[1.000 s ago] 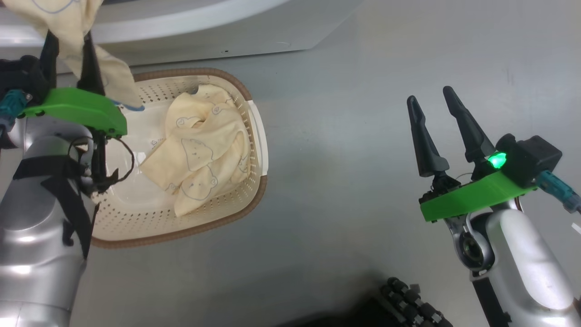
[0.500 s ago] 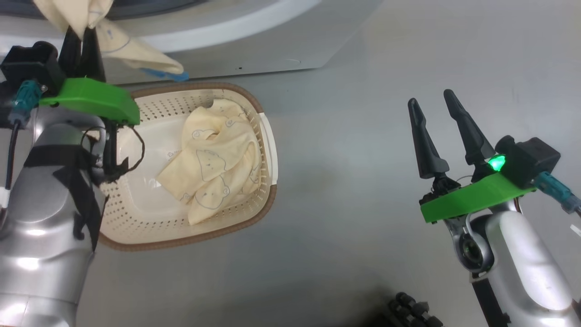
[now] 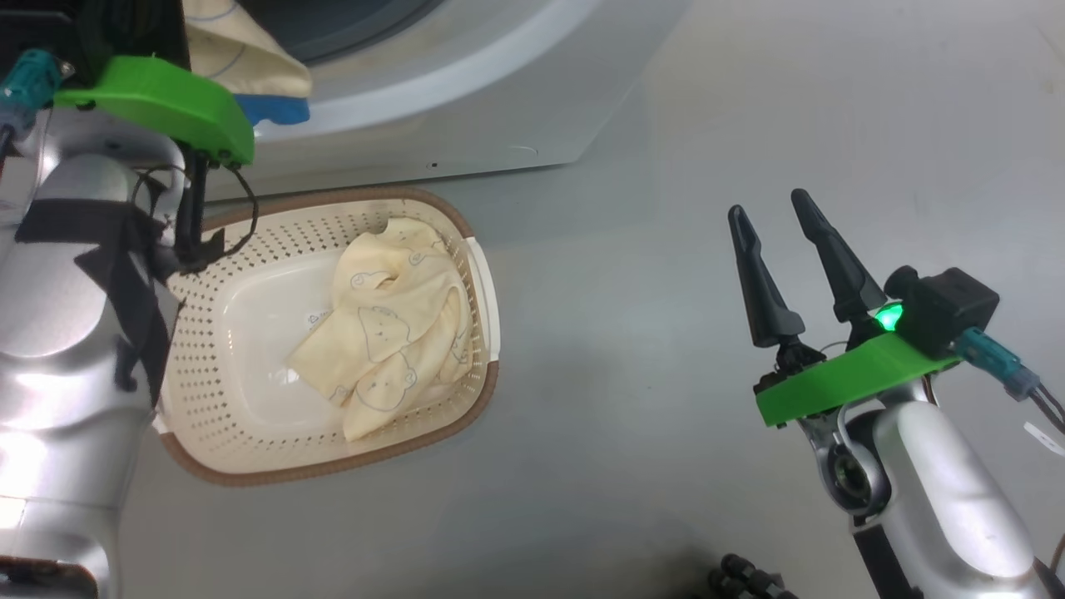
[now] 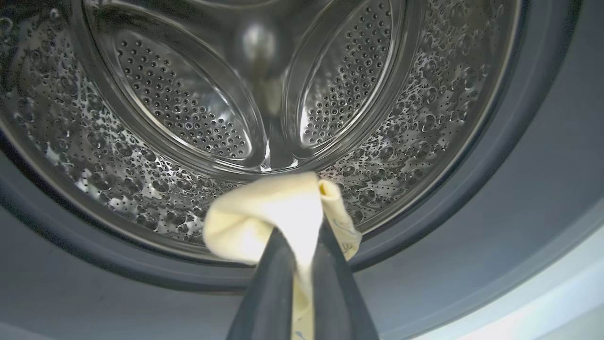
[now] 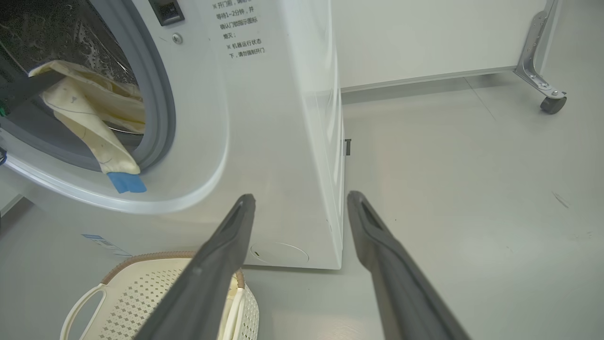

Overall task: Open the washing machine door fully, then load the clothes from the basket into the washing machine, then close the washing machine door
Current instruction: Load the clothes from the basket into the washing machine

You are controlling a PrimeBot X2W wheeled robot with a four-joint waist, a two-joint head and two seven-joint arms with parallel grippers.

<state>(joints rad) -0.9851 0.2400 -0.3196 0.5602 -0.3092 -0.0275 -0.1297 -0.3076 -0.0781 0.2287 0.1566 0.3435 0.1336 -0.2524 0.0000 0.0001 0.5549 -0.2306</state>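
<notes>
**Loading stage.** The left pincer (image 4: pixel 298 245) is clenched on a pale yellow garment (image 4: pixel 264 212), held at the mouth of the washing machine (image 5: pixel 264 118) for release into the drum (image 4: pixel 188 108). Its blue-patched tail (image 5: pixel 123 182) hangs outside over the grey gasket (image 5: pixel 164 104). The right pincer (image 3: pixel 770 204) idles released above the floor (image 3: pixel 624 249), clear of the work. More clothes (image 3: pixel 391 333) lie in the basket (image 3: pixel 250 416) in front of the machine. Cloth wraps the left pincer's tips; the door is open.
</notes>
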